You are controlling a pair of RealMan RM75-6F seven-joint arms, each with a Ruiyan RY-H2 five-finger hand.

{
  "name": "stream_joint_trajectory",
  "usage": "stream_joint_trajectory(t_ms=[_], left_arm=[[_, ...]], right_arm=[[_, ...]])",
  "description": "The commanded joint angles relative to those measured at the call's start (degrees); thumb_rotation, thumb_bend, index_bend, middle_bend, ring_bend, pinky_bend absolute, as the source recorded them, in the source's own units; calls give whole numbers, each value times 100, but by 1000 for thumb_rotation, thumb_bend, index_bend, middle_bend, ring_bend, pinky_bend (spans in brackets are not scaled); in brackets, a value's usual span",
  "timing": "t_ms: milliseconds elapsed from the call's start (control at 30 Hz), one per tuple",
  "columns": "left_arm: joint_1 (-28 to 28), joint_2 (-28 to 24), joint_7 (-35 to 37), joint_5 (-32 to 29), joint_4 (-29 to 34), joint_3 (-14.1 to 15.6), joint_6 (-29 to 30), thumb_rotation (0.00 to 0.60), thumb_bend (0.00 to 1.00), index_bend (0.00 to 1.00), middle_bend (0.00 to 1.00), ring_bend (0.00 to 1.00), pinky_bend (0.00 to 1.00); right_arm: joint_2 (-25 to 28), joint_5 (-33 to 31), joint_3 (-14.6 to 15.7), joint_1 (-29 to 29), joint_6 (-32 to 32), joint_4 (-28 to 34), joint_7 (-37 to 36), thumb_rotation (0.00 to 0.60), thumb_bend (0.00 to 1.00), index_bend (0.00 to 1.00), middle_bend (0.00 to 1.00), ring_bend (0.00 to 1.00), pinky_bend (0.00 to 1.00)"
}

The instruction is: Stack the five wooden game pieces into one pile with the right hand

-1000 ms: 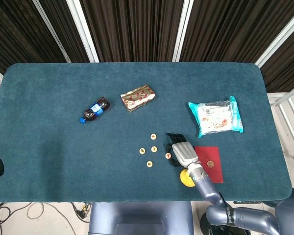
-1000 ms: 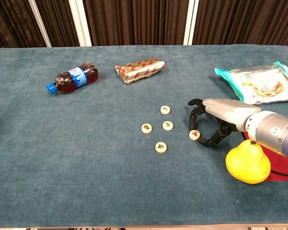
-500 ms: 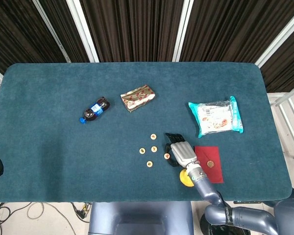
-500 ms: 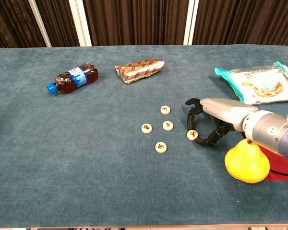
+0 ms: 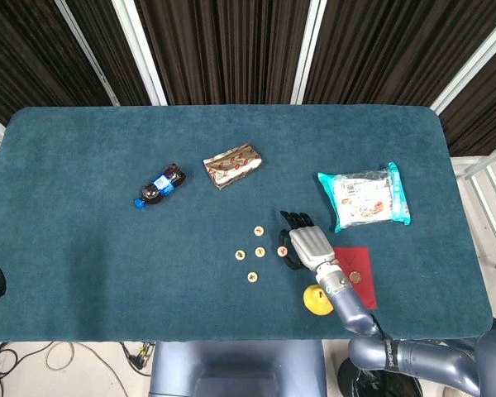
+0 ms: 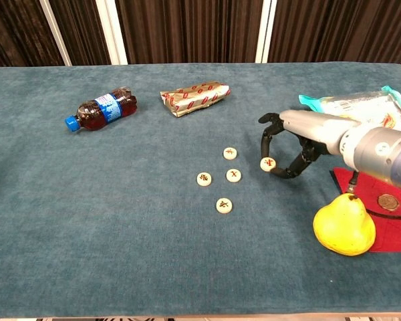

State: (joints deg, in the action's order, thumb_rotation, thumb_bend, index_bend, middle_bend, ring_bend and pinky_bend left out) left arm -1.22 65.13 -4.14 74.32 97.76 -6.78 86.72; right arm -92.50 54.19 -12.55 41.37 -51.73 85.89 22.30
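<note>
The tabletop (image 6: 67,221) is carrying everything, and I am going from the biggest things down to the smallest.

One snack bag (image 6: 361,117) with a teal edge is lying at the far right. One red envelope (image 6: 394,224) is lying at the near right, with one wax seal (image 6: 388,202) on it. One gold wrapped bar (image 6: 194,97) and one small bottle (image 6: 100,110) of dark drink are lying further back, well apart from the pieces. One yellow pear (image 6: 344,224) is standing just beside the envelope.

The right hand (image 6: 295,144) is hanging above the tabletop, and its fingers (image 6: 267,137) are pinching one wooden piece (image 6: 268,163), which seems lifted off the cloth. The left hand is hardly showing; only a dark part at the left border of the head view may belong to it, so I cannot tell its state.

The wooden game pieces are five in total: the held one, and four loose pieces (image 6: 218,182) lying flat and apart from each other, just left of the hand.

As I am judging it, the task is only beginning. No pile is existing yet, no piece is resting on another, and all four placements are still waiting.
</note>
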Motion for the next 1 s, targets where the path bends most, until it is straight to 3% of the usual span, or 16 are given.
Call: stream_joint_trajectory(t_ms=[33,667,1000], left_arm=[[-2,2,0,3,-4,-3,2,600,589,99,0,0,0],[-12,21,14,57,-42,-11,31,600,589,99,0,0,0],[-15,13,42,46,-42,-16,15,600,589,99,0,0,0]], right_arm=[[106,-254,-113,200,203,1,147,600,438,516,0,0,0],[-826,-1180,-402,1228,611,-1539,402,600,438,516,0,0,0],[-950,-1153,-381,1323,605,-1704,320,600,439,516,0,0,0]])
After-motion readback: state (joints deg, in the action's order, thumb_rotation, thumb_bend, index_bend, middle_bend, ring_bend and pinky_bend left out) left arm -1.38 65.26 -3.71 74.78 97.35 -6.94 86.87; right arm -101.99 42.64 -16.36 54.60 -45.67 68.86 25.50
